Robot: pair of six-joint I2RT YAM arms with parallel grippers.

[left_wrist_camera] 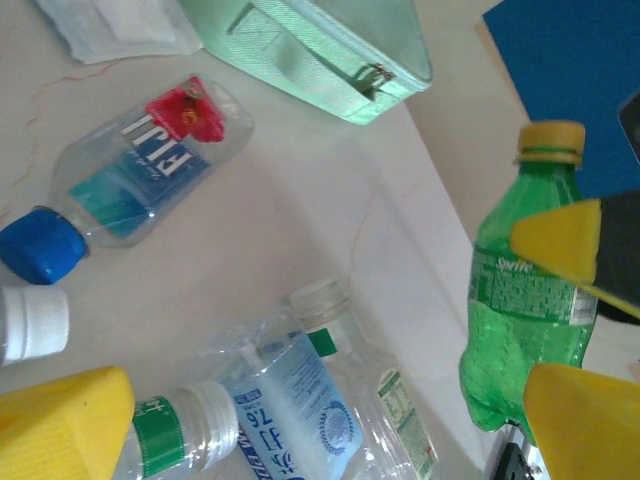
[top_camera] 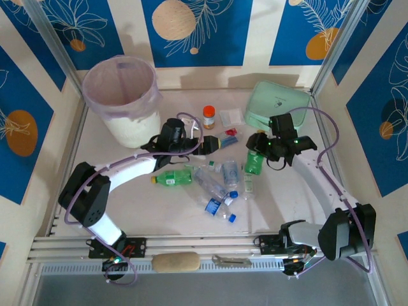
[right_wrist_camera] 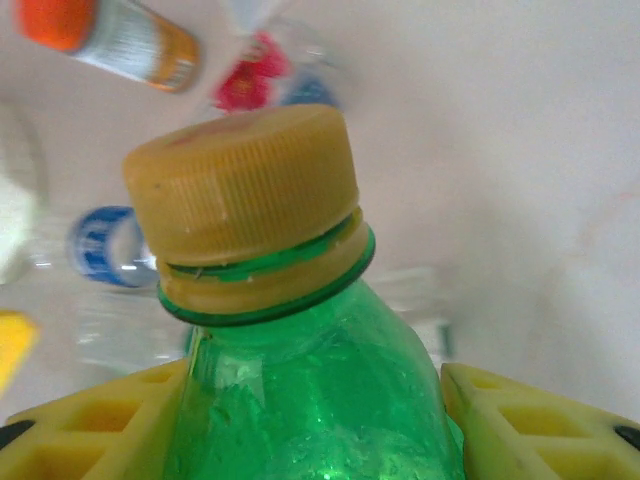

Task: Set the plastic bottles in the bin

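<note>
Counter (top_camera: 127, 210) pale, walled on three sides. Bin (top_camera: 131, 131) stands upright at the far left corner, pink liner folded over the rim, mouth open upward to take a drop. Mint green container (top_camera: 277, 102) lies flat well to the right of the bin against the far wall, apart from the work. Right arm reaches in from the side opposite the bin. The right tool (top_camera: 257, 153) is clamped on the green bottle (right_wrist_camera: 320, 400), one yellow finger against each side of the body just below the shoulder, yellow cap pointing up between them. That grip leaves neck and cap free and should carry the bottle upright. I cannot tell whether its base is off the counter. It sits well right of the bin, so I judge a short move to hand it to the left tool is needed before release. Left tool (top_camera: 210, 145) hovers between the bin and the held bottle, jaws spread as wide as they go, holding nothing, probably waiting to take that bottle over. Loose plastic bottles (top_camera: 220, 185) lie on their sides, heaped right of the bin and nearer the arms: a green one (top_camera: 173, 177) closest to the bin, crumpled clear ones beyond it, and a Fiji bottle (left_wrist_camera: 140, 170) with a blue cap. Orange-capped jar (top_camera: 208, 117) stands upright a little right of the bin, no part of this job.
</note>
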